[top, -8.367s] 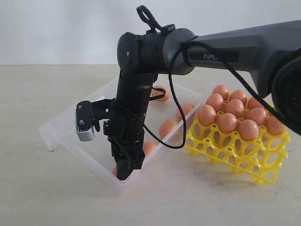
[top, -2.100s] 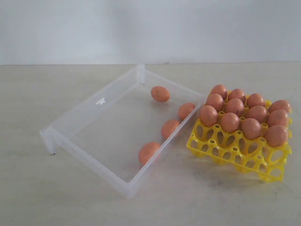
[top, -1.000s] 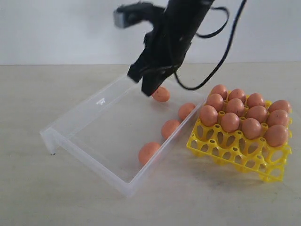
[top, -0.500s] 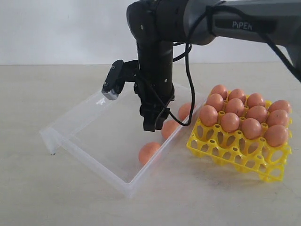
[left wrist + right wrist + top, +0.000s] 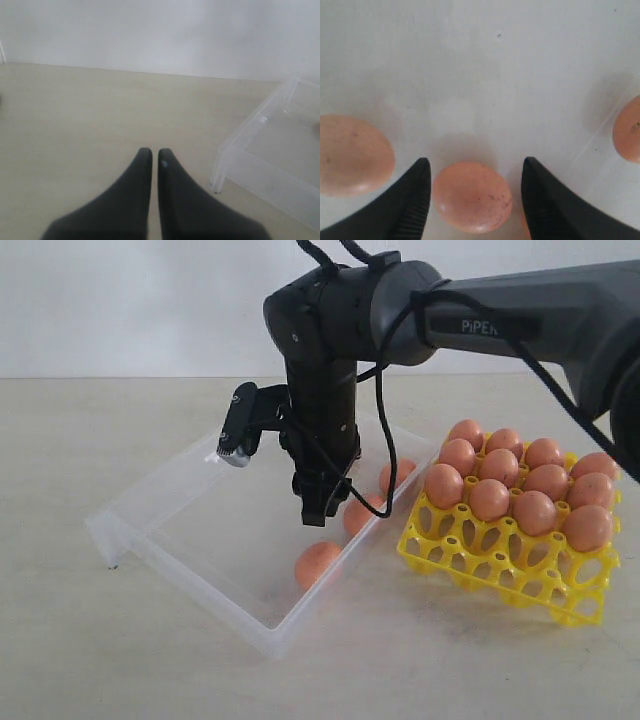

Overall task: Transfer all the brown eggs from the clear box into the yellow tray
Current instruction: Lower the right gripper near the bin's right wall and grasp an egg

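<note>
Right wrist view: the right gripper (image 5: 475,165) has its jaws released and spread, grasping nothing. One of the brown eggs (image 5: 471,196) lies on the floor of the clear box (image 5: 485,75) directly between the two fingertips; whether either finger touches it cannot be told. Count in this view: four eggs, namely the one between the jaws, a second egg (image 5: 352,152) just outside one finger, a third egg (image 5: 627,129) further off beyond the other finger, cut by the frame edge, and a fourth mostly hidden behind that other finger. Exterior view: the same gripper points down into the box, its tips close over the egg that lies by the wall nearest the yellow tray (image 5: 500,560). Count there: three eggs visible in the box, and what lies behind the arm (image 5: 320,390) cannot be told; twelve eggs are seated in the tray in three rows of four, well to one side of the jaws. Writing: the lettering (image 5: 490,325) on the arm's upper link reads "PiPER". Left wrist view: the left gripper (image 5: 152,151) has its jaws clenched to a thin slit, grasping nothing, over the table (image 5: 75,110); a corner of the clear box lies ahead of the tips and off to one side, apart from them
</note>
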